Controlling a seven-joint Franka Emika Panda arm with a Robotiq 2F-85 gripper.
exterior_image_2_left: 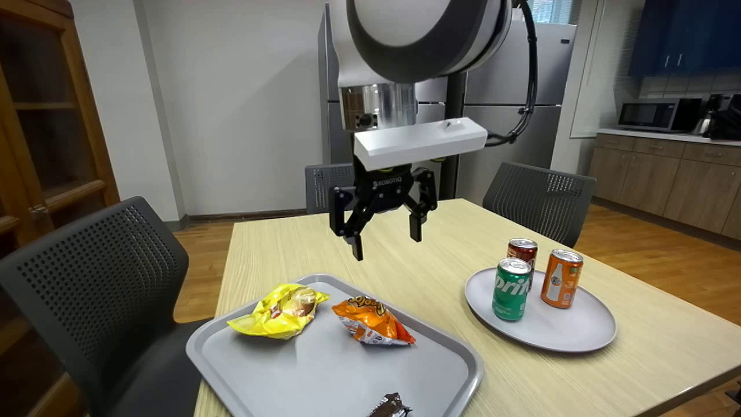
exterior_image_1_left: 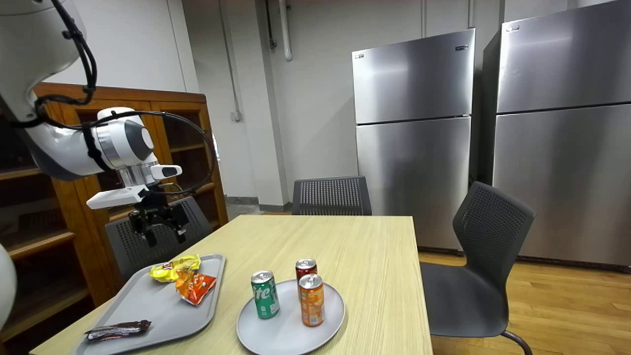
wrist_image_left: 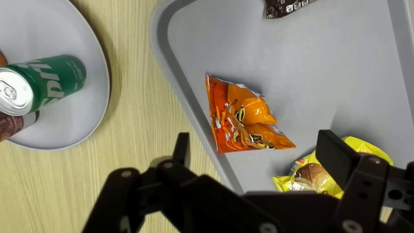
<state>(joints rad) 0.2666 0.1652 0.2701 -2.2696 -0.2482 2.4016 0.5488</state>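
Note:
My gripper (exterior_image_2_left: pixel 386 246) is open and empty, held in the air above the tray (exterior_image_2_left: pixel 324 370); it also shows in an exterior view (exterior_image_1_left: pixel 166 239) and in the wrist view (wrist_image_left: pixel 253 140). It touches nothing. An orange snack bag (wrist_image_left: pixel 245 119) lies on the tray, seen between and beyond the fingers. A yellow snack bag (wrist_image_left: pixel 315 176) lies beside it, partly hidden by a finger. A dark brown wrapper (exterior_image_1_left: pixel 118 330) lies at the tray's other end. A round grey plate (exterior_image_2_left: pixel 579 336) holds a green can (exterior_image_2_left: pixel 512 289), an orange can (exterior_image_2_left: pixel 561 279) and a dark red can (exterior_image_2_left: pixel 523 250), all upright.
Tray and plate stand side by side on a light wooden table (exterior_image_1_left: pixel 374 276). Dark chairs (exterior_image_1_left: pixel 473 276) stand around it, one close behind the tray (exterior_image_2_left: pixel 104 278). A wooden cabinet (exterior_image_1_left: pixel 212 162) stands near the arm. Two steel refrigerators (exterior_image_1_left: pixel 414 148) stand at the wall.

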